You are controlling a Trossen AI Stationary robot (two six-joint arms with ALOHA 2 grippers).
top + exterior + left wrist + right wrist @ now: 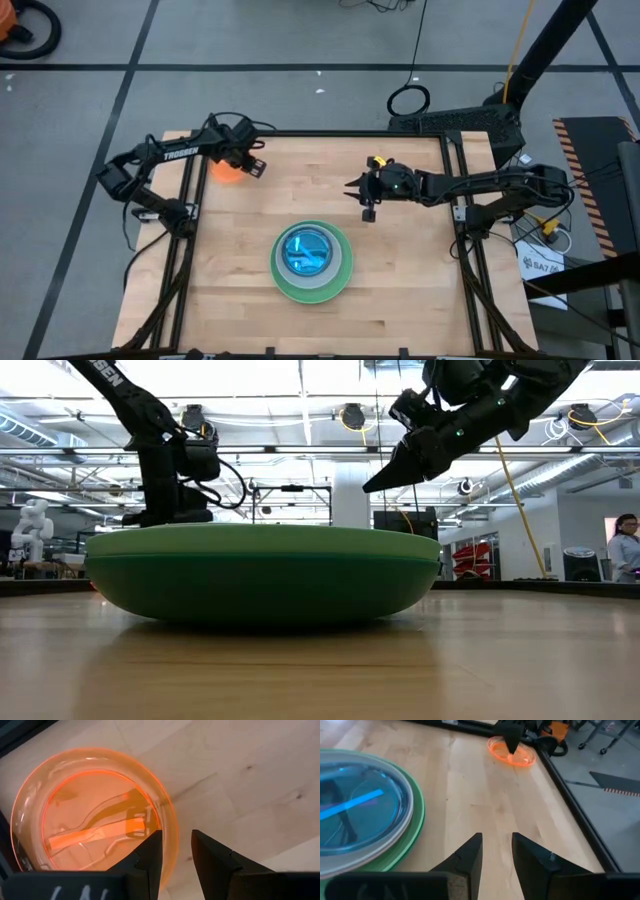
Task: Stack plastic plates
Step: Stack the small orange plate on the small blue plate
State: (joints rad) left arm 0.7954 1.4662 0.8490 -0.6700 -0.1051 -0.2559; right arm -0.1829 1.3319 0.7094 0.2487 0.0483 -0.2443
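A stack of plastic plates rests mid-table: a large green one at the bottom, a pale one above it, and a blue one on top. It fills the low view as a green mound. A small orange plate lies flat near the table's far left corner. My left gripper is open and points down over that plate, with one finger inside the rim and one outside. My right gripper hangs open in the air over the far right part of the table, holding nothing. My left gripper comes from above, pointing down, with its fingers on either side of the orange plate's rim on the side toward the table's middle. I cannot tell whether they touch the rim. The plate lies flat on the table.
Bare wood lies between the orange plate and the stack, and along the near edge. A black frame rail borders the table. A person stands far off in the room behind.
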